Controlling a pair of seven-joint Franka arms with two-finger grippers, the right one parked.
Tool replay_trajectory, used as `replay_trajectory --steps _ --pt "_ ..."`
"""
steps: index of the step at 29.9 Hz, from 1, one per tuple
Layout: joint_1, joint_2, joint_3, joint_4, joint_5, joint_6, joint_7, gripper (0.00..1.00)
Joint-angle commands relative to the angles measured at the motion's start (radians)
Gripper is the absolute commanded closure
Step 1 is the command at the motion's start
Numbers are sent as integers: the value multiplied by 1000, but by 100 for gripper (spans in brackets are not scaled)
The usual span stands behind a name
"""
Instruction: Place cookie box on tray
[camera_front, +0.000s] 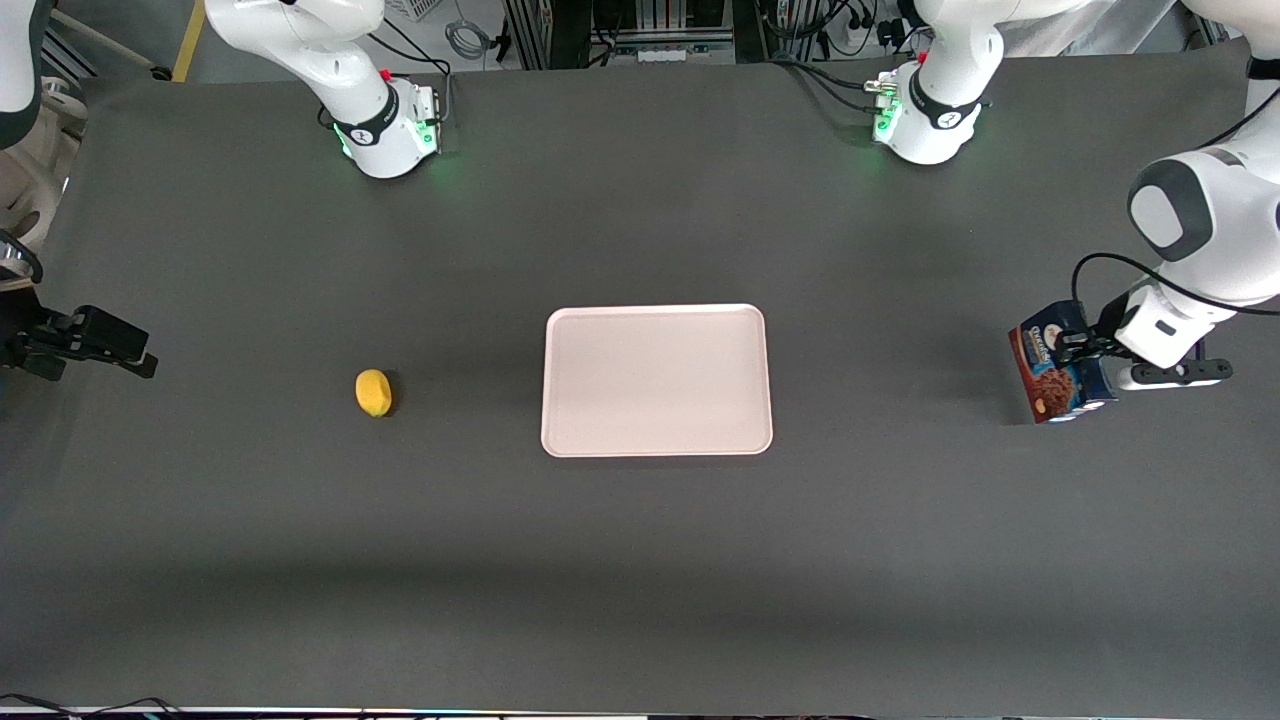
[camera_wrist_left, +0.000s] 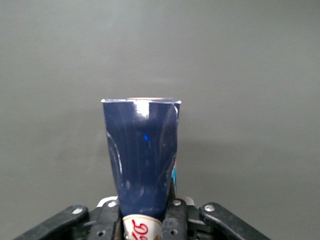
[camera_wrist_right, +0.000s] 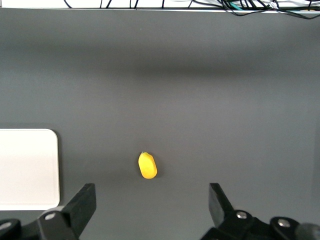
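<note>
overhead, gripper (camera_front: 1072, 345) clasps cookie box (camera_front: 1050, 375) above dark table (camera_front: 640, 560).

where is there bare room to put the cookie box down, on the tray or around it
The tray holds nothing, so its whole surface is free. Bare cloth also lies between the tray and the yellow lump, and between the tray and the cookie box. The only crowded spot is at the working arm's end, where the claw is shut on the box.

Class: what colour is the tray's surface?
Pale pink-white, plain; the tray shows best in the front view.
</note>
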Motion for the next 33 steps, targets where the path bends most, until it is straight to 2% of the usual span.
replay_trajectory --steps 1,8,19,27,29,33 --pt "-22 -52 -78 57 -7 -108 -147 74" --pt "-37 -78 -214 142 -6 -237 -355 73" --pt "-77 -72 -454 267 10 -255 -648 72" --pt "-123 0 -537 346 42 -249 -744 72" --pt "-138 35 -555 366 66 -245 -797 72" --pt "-170 130 -592 412 196 -234 -937 71"
